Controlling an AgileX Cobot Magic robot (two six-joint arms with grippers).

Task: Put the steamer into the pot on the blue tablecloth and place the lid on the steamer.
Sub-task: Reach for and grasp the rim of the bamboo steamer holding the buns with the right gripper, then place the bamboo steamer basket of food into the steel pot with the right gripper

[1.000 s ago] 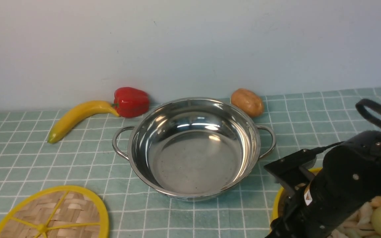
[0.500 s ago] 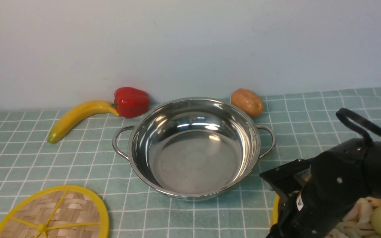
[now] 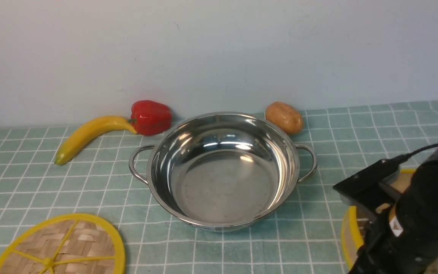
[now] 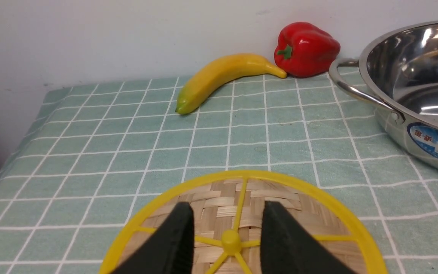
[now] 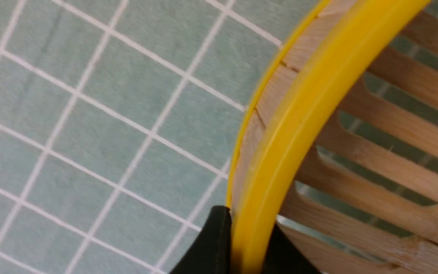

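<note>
the right tool (image 5: 242,247) is pinching the yellow rim of the steamer (image 5: 375,160), with one finger outside the wall and one inside. the steamer is held up just above the right front of the blue tablecloth (image 3: 51,182), apart from the pot (image 3: 222,190) in the middle. the left tool (image 4: 227,213) is hovering spread over the lid (image 4: 299,198), with a finger on either side of the hub. a banana (image 3: 89,135), a red pepper (image 3: 150,117) and a potato (image 3: 284,117) are lying behind the pot.

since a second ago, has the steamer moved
Yes. The steamer has shifted to the right, farther from the pot, which has stayed put.
</note>
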